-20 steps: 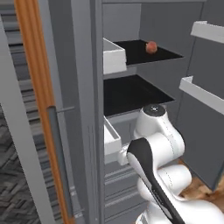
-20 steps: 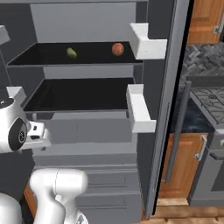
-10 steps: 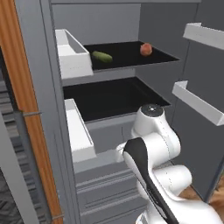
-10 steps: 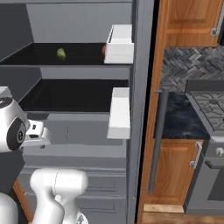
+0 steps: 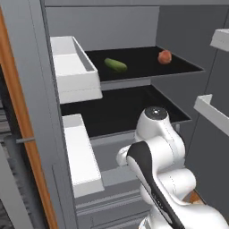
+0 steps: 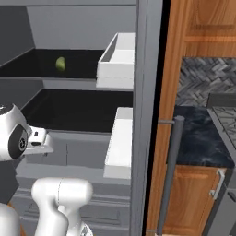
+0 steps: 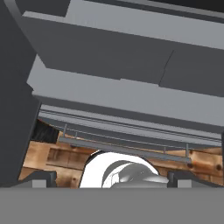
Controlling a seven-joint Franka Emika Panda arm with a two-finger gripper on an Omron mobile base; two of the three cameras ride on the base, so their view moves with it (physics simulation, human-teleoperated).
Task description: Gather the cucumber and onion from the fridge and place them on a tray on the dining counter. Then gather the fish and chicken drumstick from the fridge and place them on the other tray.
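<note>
The white arm stands folded before the base, its elbow raised high and the forearm bent back down. The gripper points low, toward the floor, with its two dark fingertips spread wide at either side and nothing lying between them.

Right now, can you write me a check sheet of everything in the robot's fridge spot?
Surface: black upper shelf and black lower shelf in the open fridge.
Job's things: cucumber and onion lie apart on the upper shelf, untouched.
Clutter: white door bins.
Grippers: gripper points at the drawers low in the fridge; jaws open, holding nothing.
Cables: nothing seen.
Surroundings: wooden cupboards, dark wall counter.
</note>
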